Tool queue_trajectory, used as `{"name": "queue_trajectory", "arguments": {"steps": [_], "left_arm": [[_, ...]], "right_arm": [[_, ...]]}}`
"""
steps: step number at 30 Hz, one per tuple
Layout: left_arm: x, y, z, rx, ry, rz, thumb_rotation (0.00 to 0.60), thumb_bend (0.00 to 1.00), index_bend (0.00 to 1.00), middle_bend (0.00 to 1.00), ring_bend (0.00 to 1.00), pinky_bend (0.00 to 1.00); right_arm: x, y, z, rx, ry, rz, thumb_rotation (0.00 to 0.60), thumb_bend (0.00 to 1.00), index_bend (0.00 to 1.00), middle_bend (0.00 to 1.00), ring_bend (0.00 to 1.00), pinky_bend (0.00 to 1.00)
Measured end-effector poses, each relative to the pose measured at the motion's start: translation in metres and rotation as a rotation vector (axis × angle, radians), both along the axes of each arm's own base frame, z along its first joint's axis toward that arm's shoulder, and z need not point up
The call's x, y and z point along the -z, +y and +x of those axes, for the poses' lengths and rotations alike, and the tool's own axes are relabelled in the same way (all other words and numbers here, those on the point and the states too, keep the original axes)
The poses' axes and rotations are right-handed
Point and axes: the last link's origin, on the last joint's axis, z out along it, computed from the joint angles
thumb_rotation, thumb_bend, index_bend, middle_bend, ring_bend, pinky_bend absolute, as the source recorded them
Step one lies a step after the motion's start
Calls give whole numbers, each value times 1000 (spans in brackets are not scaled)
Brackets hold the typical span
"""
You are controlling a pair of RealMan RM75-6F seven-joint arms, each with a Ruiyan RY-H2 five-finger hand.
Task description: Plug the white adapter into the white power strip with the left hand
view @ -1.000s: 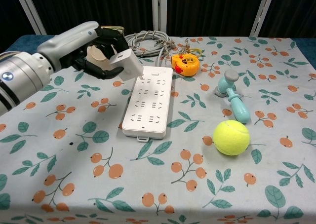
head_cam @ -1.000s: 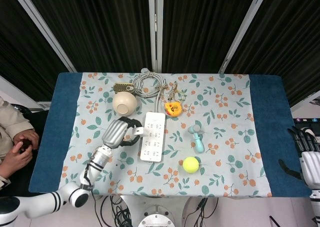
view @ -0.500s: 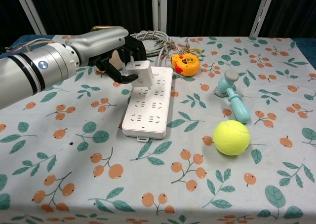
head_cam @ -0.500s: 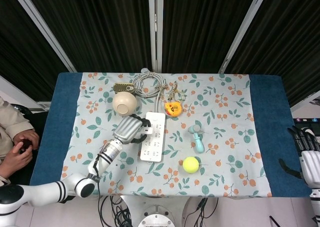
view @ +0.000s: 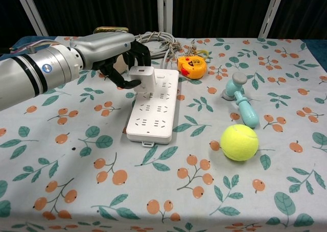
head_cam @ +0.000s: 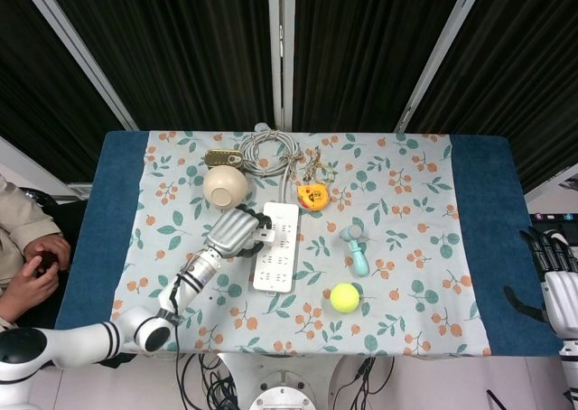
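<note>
The left hand pinches the white adapter in its fingers, setting it on the far end of the white power strip (the right hand idles, fingers apart, at the desk edge)

Even, bright overhead light in both views, with sharp focus throughout. Soft, short shadows fall beneath the fingers of the left hand and under the tennis ball. Dark backdrop behind; no glare or blur.
</note>
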Motion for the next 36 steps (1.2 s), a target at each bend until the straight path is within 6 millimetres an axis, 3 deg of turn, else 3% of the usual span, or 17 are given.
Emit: {"name": "queue_trajectory", "arguments": {"steps": [36], "left_arm": [[-1,8,4,72,149,-17,600,585,633,677,429,313]], "right_arm": [[0,0,-2,13,0,-2,600,206,0,0,0,0]]}}
